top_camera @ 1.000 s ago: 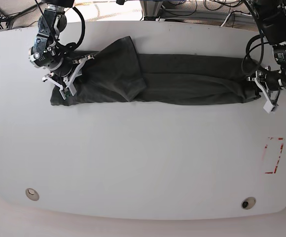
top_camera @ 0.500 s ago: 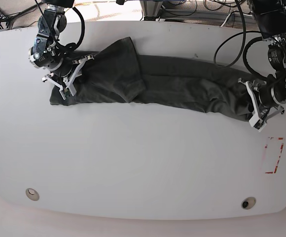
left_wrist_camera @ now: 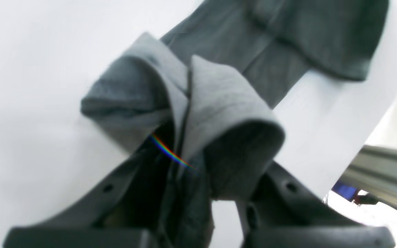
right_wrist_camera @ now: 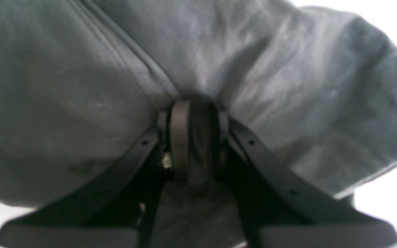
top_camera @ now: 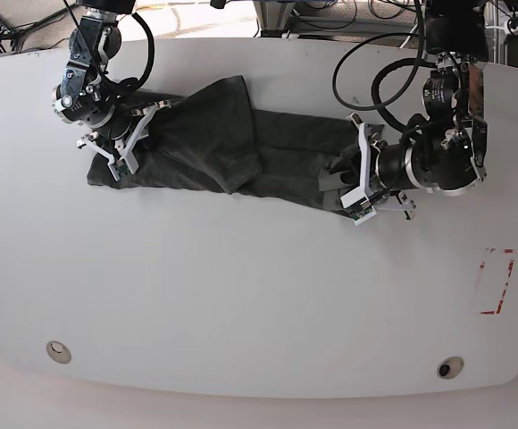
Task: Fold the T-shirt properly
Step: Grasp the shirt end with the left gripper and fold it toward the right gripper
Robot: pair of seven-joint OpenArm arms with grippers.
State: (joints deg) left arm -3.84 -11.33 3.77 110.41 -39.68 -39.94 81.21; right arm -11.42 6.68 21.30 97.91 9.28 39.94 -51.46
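1. One white table (top_camera: 241,295) fills nearly the whole base view, its far edge curved, with the dark grey T-shirt (top_camera: 232,147) lying as a long folded band across its far half.
2. Two small round fittings sit near the table's near edge, one toward the left (top_camera: 58,350) and one toward the right (top_camera: 449,367); a red-outlined rectangle mark (top_camera: 496,281) lies on the table nearer than the shirt's right end.
3. Beyond the table's far edge, black cables (top_camera: 366,13) trail over a pale floor.
4. At the shirt's left end, the right gripper (top_camera: 121,152) is clamped on the cloth; the right wrist view shows its fingers together with grey fabric bunched around the tips (right_wrist_camera: 191,137).
5. At the shirt's right end, the left gripper (top_camera: 359,192) pinches a doubled edge of the cloth, which in the left wrist view (left_wrist_camera: 184,113) stands up in two soft folds above the jaws, lifted off the table.
6. Behind that raised fold, the rest of the shirt stretches away flat on the table.
7. Grey metal framing (left_wrist_camera: 384,165) shows past the table's edge in the left wrist view.
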